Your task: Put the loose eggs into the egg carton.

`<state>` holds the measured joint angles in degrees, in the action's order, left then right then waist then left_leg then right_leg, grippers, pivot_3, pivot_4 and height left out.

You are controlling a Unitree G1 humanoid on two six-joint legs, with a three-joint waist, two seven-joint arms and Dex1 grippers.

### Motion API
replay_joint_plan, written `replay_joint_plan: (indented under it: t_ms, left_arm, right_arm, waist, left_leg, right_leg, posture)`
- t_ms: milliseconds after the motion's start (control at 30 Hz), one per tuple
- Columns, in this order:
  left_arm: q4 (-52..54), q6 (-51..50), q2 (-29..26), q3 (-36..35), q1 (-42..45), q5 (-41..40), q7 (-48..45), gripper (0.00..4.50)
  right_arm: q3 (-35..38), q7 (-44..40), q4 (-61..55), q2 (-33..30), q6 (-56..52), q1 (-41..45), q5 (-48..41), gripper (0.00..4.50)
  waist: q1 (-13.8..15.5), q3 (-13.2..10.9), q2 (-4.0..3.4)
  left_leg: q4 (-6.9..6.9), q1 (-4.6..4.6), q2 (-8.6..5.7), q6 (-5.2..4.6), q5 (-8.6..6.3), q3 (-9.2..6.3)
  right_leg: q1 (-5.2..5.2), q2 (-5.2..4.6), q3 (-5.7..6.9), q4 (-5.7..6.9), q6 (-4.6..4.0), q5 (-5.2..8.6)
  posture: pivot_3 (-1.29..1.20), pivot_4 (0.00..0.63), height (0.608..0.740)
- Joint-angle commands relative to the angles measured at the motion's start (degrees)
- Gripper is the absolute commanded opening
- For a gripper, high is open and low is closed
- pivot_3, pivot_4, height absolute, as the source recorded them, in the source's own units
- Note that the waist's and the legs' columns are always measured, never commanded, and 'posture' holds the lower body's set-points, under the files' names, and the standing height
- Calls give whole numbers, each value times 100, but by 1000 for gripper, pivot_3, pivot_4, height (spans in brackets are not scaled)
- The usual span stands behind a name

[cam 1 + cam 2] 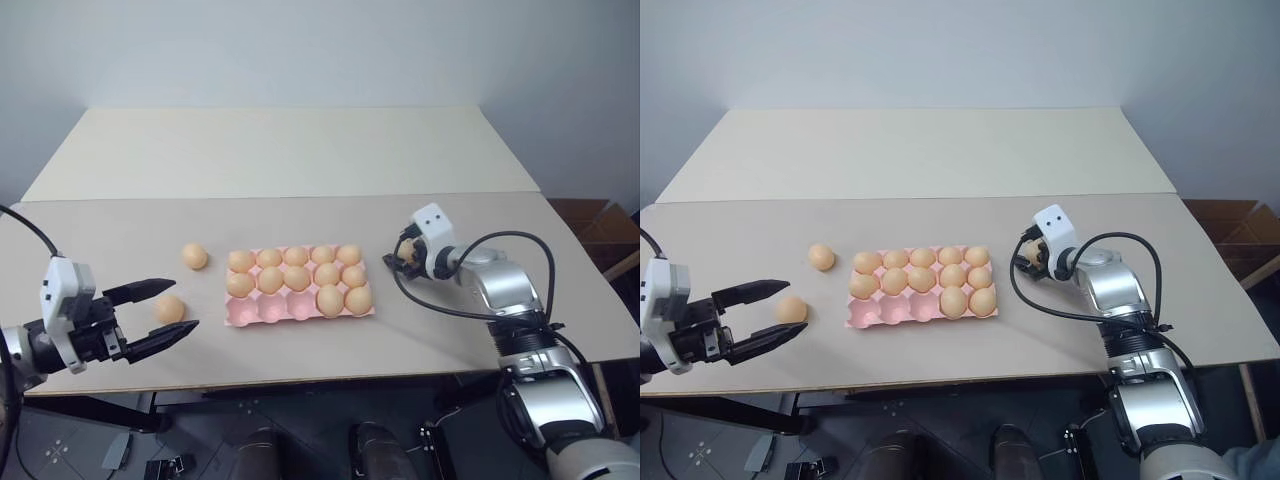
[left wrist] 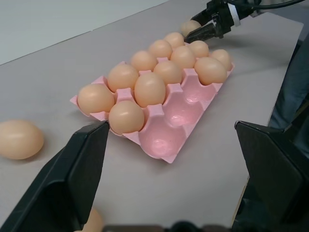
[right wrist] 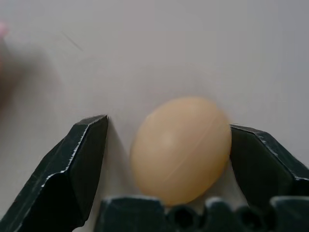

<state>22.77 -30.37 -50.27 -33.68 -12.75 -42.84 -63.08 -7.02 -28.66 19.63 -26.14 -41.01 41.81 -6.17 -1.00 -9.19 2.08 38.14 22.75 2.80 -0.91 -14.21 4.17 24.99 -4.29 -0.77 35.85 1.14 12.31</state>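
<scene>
Straddling a loose egg point(image 3: 181, 150), the right gripper point(image 1: 403, 253) is not yet clenched.

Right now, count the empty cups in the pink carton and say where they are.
3. All are in the egg carton's near row: the end cup on the robot's left, the second and the third. None appears hidden.

Work area: two tables against a plain wall

Beige table point(image 1: 300, 345) in front, cream table point(image 1: 290, 150) behind it; pale grey-white wall point(image 1: 300, 50) beyond.
</scene>
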Motion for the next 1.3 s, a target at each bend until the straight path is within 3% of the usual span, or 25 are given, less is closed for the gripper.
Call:
replay_joint_plan:
  t_ms: [33,133,333,500,833,933,1067,1200,1300]
  left_arm:
    - [255,22,12,-204,-63,-88,81,4500]
    - [282,29,13,-209,-80,-100,112,4500]
    - [330,30,-1,-273,-144,-125,107,4500]
    - [287,13,-43,-244,-90,-116,93,4500]
    - [384,-18,-156,-263,-89,-113,44,4500]
    - [444,-23,-154,-303,-143,-126,55,4500]
    - [476,-29,-166,-358,-183,-140,31,4500]
    - [504,1,-160,-258,-111,-112,35,4500]
    - [585,3,-162,-247,-125,-170,-52,4500]
  right_arm:
    - [228,138,-259,46,134,106,20,3010]
    - [268,171,-654,17,92,26,37,2169]
    - [297,-68,-3230,33,-892,-413,-544,2169]
    - [-326,-194,-4700,338,-1430,-583,-1017,2169]
    - [-1770,31,-4531,996,-1324,-879,-790,2169]
    - [-1975,93,-4354,937,-1243,-862,-542,3030]
    - [-1563,63,-4618,944,-1353,-783,-707,4417]
    - [-919,-36,-5112,775,-1595,-724,-1016,4464]
    - [78,-467,-5689,279,-1718,-930,-1626,4464]
  waist:
    - [-4,0,0]
    - [1,0,0]
    - [1,0,-1]
    - [-8,2,-2]
    - [5,8,8]
    - [8,9,10]
    - [8,9,10]
    - [14,9,10]
    - [41,9,10]
  left_leg:
    - [0,0,0,1,1,0]
    - [0,-1,0,4,3,-2]
    - [0,4,4,5,3,-4]
    - [0,-4,5,6,4,-3]
    - [3,-9,2,19,13,-3]
    - [3,-9,3,20,13,-5]
    - [3,-7,3,20,13,-4]
    - [3,-6,4,20,13,-6]
    - [3,-3,3,20,13,-8]
  right_leg:
    - [0,0,0,1,1,-1]
    - [2,1,0,6,1,-2]
    - [9,3,1,11,1,-1]
    - [6,4,2,14,1,-1]
    - [4,1,3,19,-7,1]
    - [4,2,4,21,-7,1]
    - [5,2,4,19,-7,1]
    - [5,4,6,20,-8,2]
    - [4,2,8,17,-7,2]
  posture:
    - [0,150,740]
    - [0,150,740]
    - [0,150,740]
    - [0,150,740]
    - [0,150,740]
    - [0,150,740]
    - [0,150,740]
    - [0,150,740]
    - [0,150,740]
